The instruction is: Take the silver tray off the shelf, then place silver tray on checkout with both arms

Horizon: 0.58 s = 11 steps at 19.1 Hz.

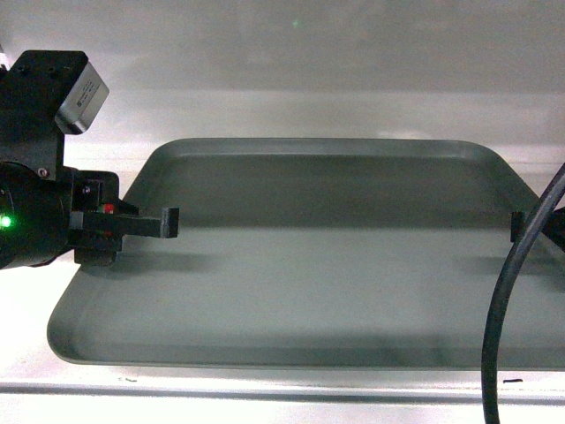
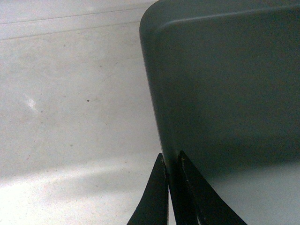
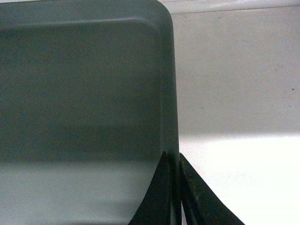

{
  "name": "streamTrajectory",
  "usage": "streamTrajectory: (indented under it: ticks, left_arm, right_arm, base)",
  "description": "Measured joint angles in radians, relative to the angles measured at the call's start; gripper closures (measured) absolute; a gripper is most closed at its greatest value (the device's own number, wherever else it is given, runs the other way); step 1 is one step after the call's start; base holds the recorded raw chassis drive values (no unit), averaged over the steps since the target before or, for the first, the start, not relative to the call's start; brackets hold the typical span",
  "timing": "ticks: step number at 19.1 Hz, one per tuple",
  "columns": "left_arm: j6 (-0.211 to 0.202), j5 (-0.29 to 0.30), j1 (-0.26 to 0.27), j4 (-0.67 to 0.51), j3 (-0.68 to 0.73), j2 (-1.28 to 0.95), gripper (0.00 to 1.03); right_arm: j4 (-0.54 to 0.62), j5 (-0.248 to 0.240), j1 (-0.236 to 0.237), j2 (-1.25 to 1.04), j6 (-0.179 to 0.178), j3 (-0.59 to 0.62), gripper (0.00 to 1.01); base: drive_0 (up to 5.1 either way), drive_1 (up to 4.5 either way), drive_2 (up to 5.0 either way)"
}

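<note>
Head view gives you the left gripper (image 1: pixel 141 225) at the left edge, clamped on the silver tray (image 1: pixel 327 256) at its left rim. Mid-frame, the tray lies flat on the white shelf (image 1: pixel 265 384). At the right edge, your right gripper (image 3: pixel 176 187) pinches the opposite rim.

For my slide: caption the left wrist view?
Left gripper pinching the silver tray rim above the white shelf.

Grey-silver tray (image 1: pixel 318 265) — white shelf (image 2: pixel 70 117)
</note>
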State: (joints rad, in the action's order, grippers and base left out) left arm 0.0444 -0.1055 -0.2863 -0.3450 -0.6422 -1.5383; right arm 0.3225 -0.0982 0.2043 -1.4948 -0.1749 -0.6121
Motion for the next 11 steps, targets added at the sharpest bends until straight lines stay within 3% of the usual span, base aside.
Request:
streamTrajectory:
  ticks: [11]
  left_arm:
    - [0.0,0.0,0.0,0.0,0.0,0.0,1.0]
  right_arm:
    - [0.0,0.0,0.0,0.0,0.0,0.0,0.98]
  base:
    - [0.0,0.0,0.0]
